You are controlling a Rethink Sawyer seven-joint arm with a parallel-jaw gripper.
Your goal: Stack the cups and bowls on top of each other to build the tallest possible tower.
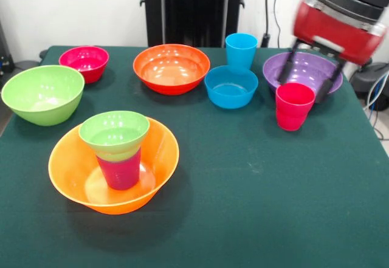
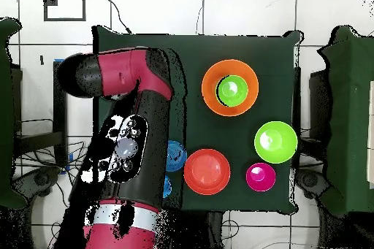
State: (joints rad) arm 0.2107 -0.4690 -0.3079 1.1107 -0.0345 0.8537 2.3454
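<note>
The tower stands front left: a large orange bowl (image 1: 161,152) holds an upright purple-magenta cup (image 1: 120,169) with a small lime green bowl (image 1: 114,131) resting on its mouth. In the overhead view the orange bowl (image 2: 212,85) shows with the green bowl (image 2: 233,90) inside it. My gripper (image 1: 301,88) is open, its black fingers (image 1: 285,72) hanging high above the table just behind the red-pink cup (image 1: 294,113), which stands on the table in front of the large purple bowl (image 1: 304,67). The arm hides that cup and the purple bowl in the overhead view.
A large lime green bowl (image 1: 42,93) (image 2: 275,142) sits at the left edge. Along the back are a small pink-red bowl (image 1: 85,61) (image 2: 260,177), a red-orange bowl (image 1: 172,67) (image 2: 207,171), a small blue bowl (image 1: 231,86) (image 2: 174,155) and a sky blue cup (image 1: 240,50).
</note>
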